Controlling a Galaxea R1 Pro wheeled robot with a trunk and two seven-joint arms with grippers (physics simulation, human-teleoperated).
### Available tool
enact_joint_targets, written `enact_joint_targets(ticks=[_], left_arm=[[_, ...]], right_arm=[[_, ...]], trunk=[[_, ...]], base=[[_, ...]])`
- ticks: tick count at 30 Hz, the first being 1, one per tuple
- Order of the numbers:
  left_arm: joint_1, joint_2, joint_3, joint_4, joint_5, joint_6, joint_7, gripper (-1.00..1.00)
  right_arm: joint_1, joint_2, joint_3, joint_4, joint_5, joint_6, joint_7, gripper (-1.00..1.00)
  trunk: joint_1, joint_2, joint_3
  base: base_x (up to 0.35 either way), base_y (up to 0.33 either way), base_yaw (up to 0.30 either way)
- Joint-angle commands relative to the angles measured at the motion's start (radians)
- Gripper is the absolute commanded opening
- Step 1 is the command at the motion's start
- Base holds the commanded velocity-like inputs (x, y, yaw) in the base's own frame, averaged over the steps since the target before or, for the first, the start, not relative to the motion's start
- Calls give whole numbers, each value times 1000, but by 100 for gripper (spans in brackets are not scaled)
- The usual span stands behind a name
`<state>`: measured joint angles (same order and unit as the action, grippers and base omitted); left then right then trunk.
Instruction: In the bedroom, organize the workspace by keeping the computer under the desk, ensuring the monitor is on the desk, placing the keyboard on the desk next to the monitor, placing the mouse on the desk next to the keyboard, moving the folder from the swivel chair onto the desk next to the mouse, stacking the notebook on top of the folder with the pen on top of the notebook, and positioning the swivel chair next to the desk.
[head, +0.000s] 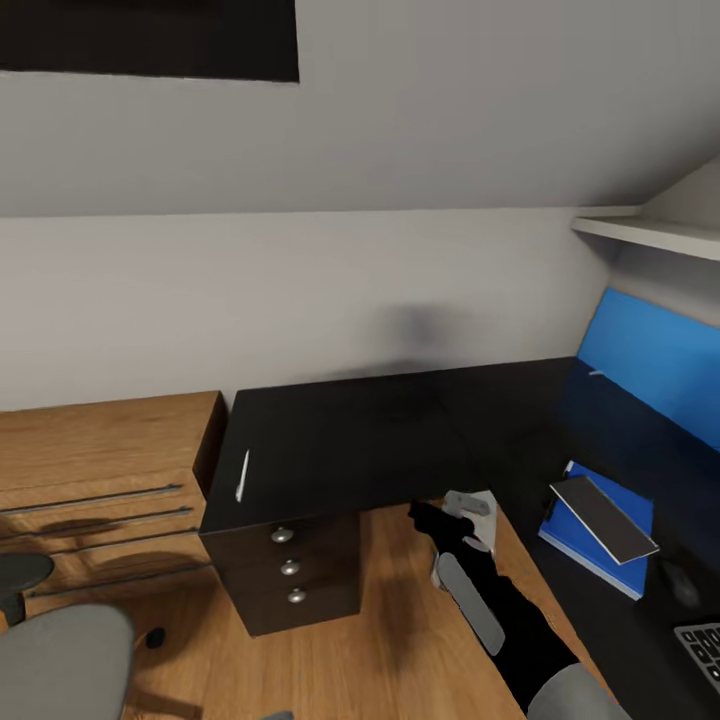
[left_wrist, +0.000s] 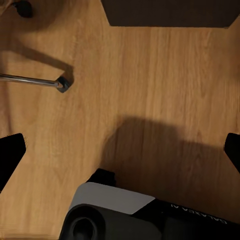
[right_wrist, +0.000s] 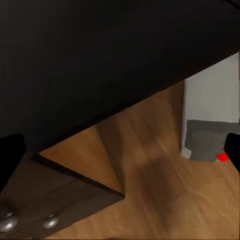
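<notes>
A thin white pen (head: 241, 476) lies near the left end of the black desk (head: 400, 430). On the desk's right wing a blue folder (head: 575, 540) carries a grey notebook (head: 606, 518). Nearer me are a dark mouse (head: 680, 582) and a corner of the keyboard (head: 704, 648). My right gripper (head: 440, 522) (right_wrist: 120, 152) hovers open and empty above the floor at the desk's inner corner. The pale grey computer (right_wrist: 206, 135) stands under the desk. The swivel chair (head: 60, 655) is at my lower left. My left gripper (left_wrist: 120, 150) is open over the floor. The monitor is out of view.
A light wooden dresser (head: 100, 470) stands left of the desk's black drawer unit (head: 290, 568). A blue back panel (head: 660, 360) and a white shelf (head: 650, 235) are at the right. A metal chair leg with a castor (left_wrist: 37, 80) crosses the wooden floor (left_wrist: 150, 75).
</notes>
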<state>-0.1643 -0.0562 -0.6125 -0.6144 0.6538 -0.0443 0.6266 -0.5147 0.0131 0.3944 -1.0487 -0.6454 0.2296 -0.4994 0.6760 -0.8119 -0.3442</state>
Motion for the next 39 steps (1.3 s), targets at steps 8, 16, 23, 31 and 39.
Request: enact_joint_targets(ticks=[8, 16, 23, 31, 39], left_arm=[[-1, 21, -4, -1, 11, -5, 8, 100], [-1, 32, 0, 0, 17, -25, 13, 100], [-1, 38, 0, 1, 19, -85, 14, 100], [-1, 42, -1, 1, 18, -94, 13, 100], [-1, 41, -3, 1, 18, -96, 11, 100]], right_arm=[[-1, 1, 148, -1, 79, 2, -9, 100], [-1, 2, 166, -6, 89, -1, -10, 100], [-1, 2, 175, -3, 90, -1, -10, 100], [-1, 3, 176, 0, 90, -1, -8, 100], [-1, 9, 178, 15, 91, -1, -5, 100]], trunk=[[0, -1, -5], [0, -1, -5], [0, -1, -5], [0, -1, -5], [0, -1, -5]], base=[[0, 0, 108], [0, 0, 49], [0, 0, 255], [0, 0, 274], [0, 0, 276]])
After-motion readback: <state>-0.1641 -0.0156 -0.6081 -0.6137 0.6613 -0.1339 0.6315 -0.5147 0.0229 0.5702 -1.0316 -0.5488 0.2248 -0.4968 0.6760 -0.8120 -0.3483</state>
